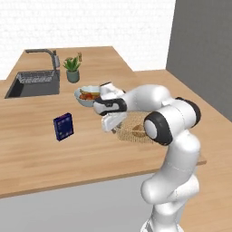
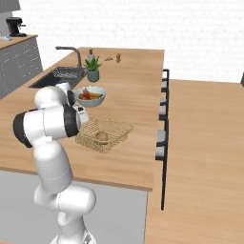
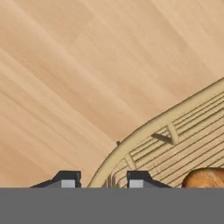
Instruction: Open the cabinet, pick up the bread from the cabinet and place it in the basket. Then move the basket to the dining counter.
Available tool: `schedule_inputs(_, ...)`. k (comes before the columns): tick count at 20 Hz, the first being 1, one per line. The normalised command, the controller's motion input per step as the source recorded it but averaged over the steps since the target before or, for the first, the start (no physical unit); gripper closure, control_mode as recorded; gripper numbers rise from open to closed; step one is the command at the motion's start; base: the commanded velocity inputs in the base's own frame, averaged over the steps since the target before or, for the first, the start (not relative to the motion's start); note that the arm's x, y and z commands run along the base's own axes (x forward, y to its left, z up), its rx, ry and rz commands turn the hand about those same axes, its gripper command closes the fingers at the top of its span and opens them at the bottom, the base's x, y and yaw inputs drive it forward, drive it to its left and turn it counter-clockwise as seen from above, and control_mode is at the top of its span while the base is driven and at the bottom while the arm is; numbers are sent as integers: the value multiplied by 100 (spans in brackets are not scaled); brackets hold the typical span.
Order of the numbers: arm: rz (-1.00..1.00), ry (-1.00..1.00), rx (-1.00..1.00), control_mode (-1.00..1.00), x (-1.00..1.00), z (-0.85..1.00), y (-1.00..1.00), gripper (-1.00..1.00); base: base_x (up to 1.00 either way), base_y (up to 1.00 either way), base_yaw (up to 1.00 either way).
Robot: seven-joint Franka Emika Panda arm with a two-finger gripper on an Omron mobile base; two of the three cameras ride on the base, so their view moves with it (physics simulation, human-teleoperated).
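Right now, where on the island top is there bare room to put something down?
Bare wood lies between the blue box and the dining counter front edge, and right of the basket toward the stools. It is crowded around the fruit bowl, plant and sink.

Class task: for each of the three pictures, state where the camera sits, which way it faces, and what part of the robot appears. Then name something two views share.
Left base view: behind the arm's left, facing the dining counter; arm at lower right.
Right base view: behind its right, same counter; arm at lower left.
Hand view: on the hand, facing down; gripper jaws straddle the basket rim.
Shared: basket holding the bread, and the fruit bowl.
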Motion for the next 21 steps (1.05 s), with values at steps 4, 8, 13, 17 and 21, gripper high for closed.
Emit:
schedule_inputs(4,0,-27,0,-100,-62,71,0,-100,0,0,0)
schedule_inputs(8,0,-34,0,-100,-91,61,0,-100,0,0,0)
schedule_inputs(13,0,-37,0,-100,-100,63,0,-100,0,0,0)
schedule_inputs(17,0,-26,0,-100,-100,94,0,-100,0,0,0)
schedule_inputs(21,0,-14,4,-100,-90,100,-6,-100,0,0,0)
